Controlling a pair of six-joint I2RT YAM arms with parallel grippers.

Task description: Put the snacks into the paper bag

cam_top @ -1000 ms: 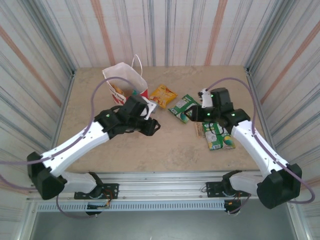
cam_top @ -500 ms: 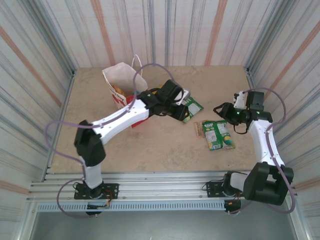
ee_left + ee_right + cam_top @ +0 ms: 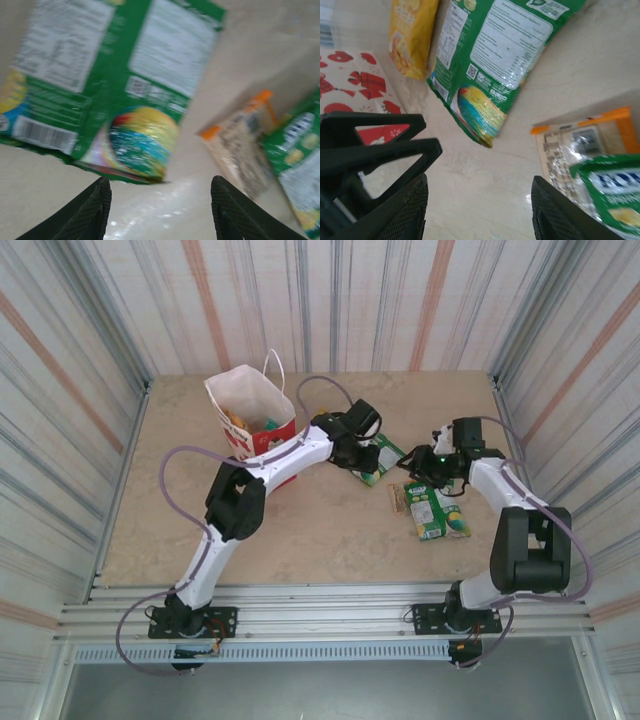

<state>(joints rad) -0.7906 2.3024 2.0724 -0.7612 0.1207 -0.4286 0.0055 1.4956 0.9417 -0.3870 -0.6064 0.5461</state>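
Jaws spread, my left claw hovers over the shiny green packet near the red-and-white paper bag, set to pinch. My right claw gapes empty.

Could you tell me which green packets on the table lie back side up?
The far green packet, by the left tool, shows white text panels and a barcode; the near green packet shows them too.

Overhead view high from the near side; both wrist views close (downward) on one green packet.
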